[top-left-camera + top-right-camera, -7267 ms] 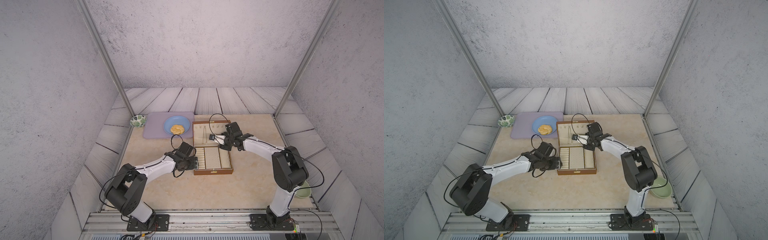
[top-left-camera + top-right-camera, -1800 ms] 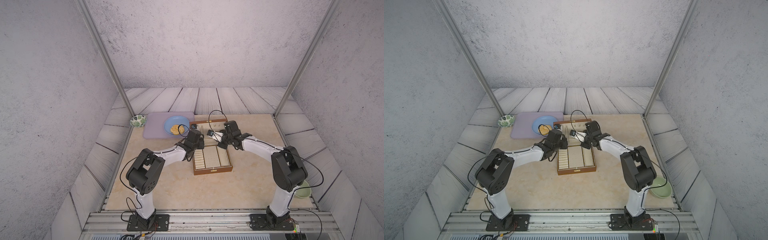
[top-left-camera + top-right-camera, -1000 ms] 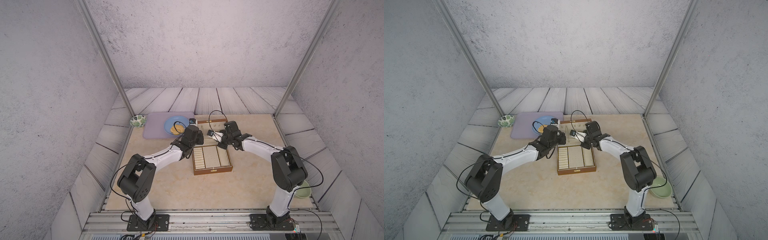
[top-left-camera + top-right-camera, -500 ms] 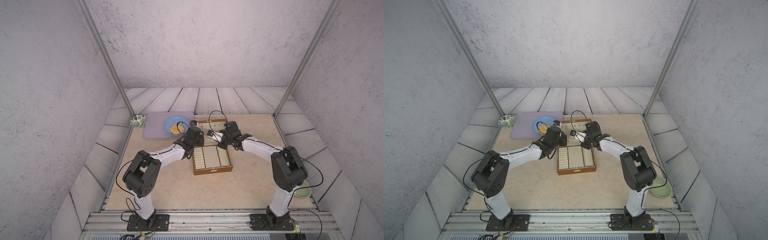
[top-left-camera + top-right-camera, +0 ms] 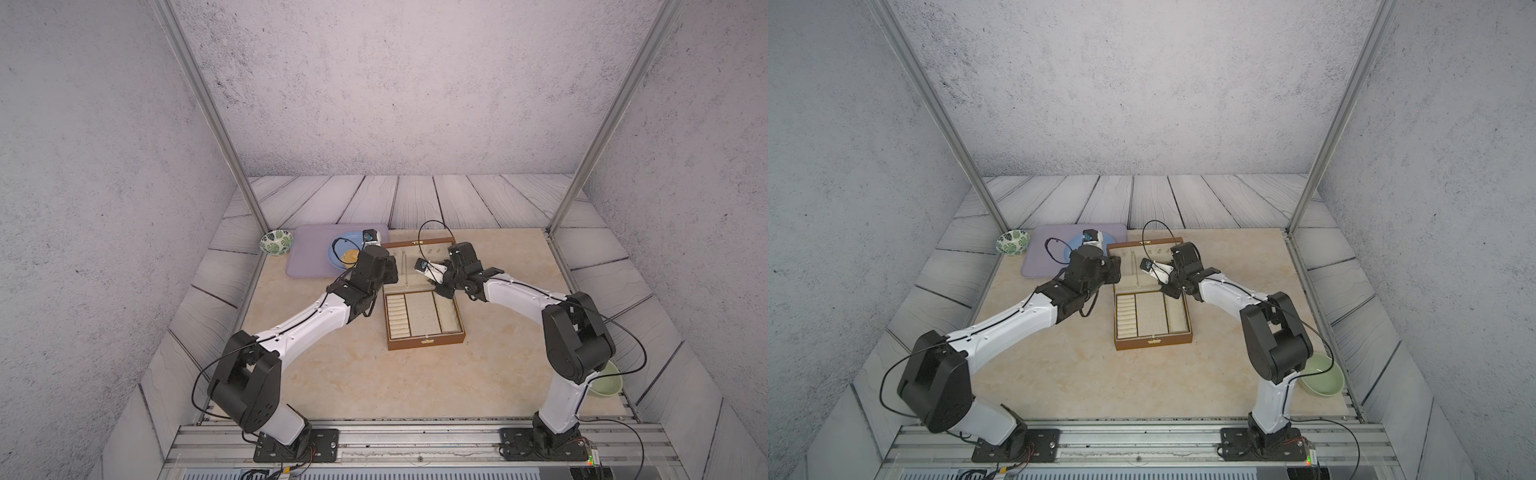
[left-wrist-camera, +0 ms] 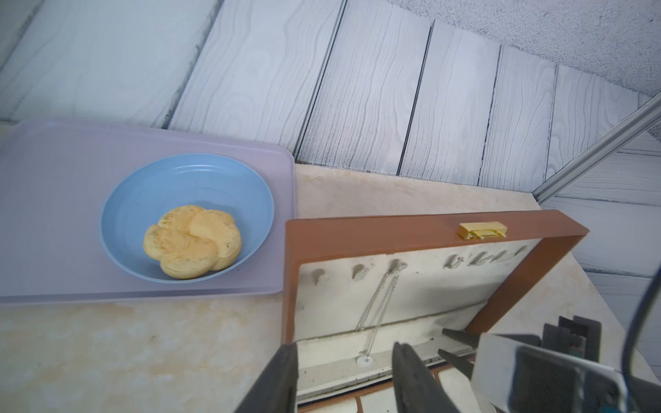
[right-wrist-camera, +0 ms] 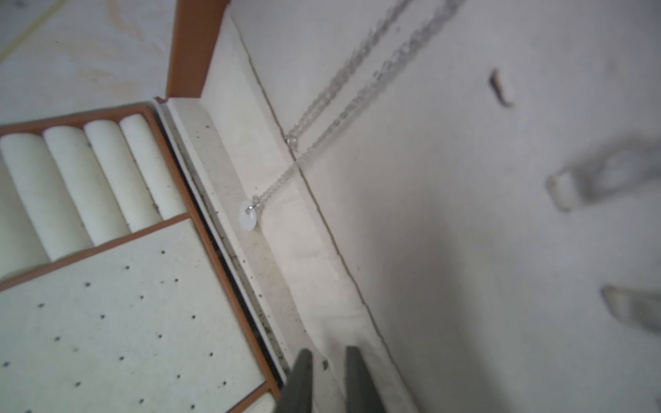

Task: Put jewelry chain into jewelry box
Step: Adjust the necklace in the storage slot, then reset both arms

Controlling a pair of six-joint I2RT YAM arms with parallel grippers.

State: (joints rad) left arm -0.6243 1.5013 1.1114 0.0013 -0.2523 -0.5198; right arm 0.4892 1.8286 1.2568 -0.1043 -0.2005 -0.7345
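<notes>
The brown jewelry box [image 5: 424, 340] [image 5: 1152, 341] stands open in both top views, its lid [image 6: 404, 229] leaning back. The fine jewelry chain [image 6: 379, 304] [image 7: 357, 89] hangs from a hook in the lid's cream lining, and its small white disc [image 7: 248, 214] rests at the lid's foot. It shows faintly in a top view as the chain [image 5: 404, 270]. My left gripper [image 6: 345, 352] [image 5: 392, 270] is open high up at the box's left side and holds nothing. At the lid's lower edge, to the chain's right, my right gripper [image 7: 327, 354] [image 5: 434, 284] is open by a narrow gap and empty.
A lilac tray [image 5: 307, 257] lies left of the box and bears a blue plate [image 6: 186, 186] with a yellow pastry [image 6: 193, 246]. A leaf-patterned bowl [image 5: 276, 242] sits left of the tray. A pale green bowl [image 5: 606, 380] stands by the right arm's base. Metal posts flank the table.
Both grippers' jaws have parted, the right one first, the left one wider. The chain now hangs on the hook free of both. Only the left arm has shifted much.
</notes>
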